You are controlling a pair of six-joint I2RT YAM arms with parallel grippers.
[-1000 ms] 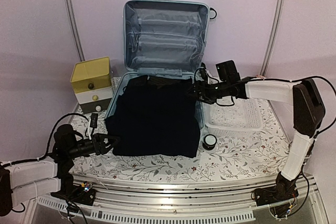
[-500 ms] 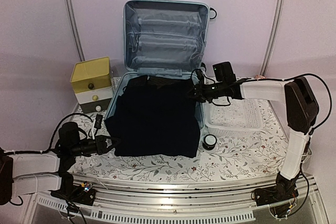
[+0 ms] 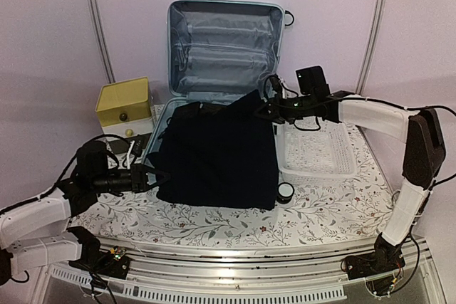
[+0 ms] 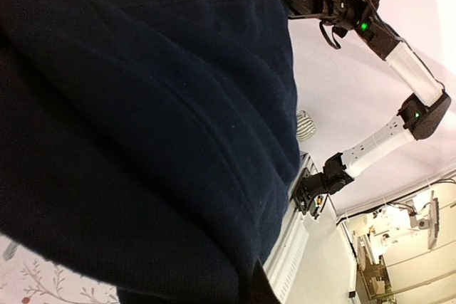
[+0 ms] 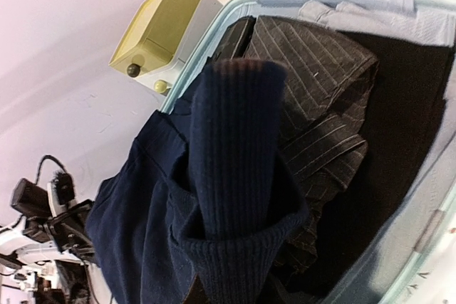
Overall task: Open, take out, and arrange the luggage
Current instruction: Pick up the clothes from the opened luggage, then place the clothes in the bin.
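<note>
While the luggage [image 3: 224, 48] lies open at mid surface [image 3: 320, 208], lid upright toward 12 o'clock, the right hand [image 3: 265, 108] is clamped on the 1 o'clock corner of a navy sweater [image 3: 214, 154], and the left hand [image 3: 160, 177] meets its 8 o'clock edge, gripping it.

Left arm [image 3: 39, 215] reaches out low, forearm almost level, its claw [image 3: 158, 177] pointing right and pressed up against the cloth [image 3: 214, 154]. It grips the cloth. Right arm [image 3: 377, 113] rises tall from its base, elbow high at the far right, forearm stretched leftward, and its claw [image 3: 265, 108] is pinched tight on a lifted cloth corner.
</note>
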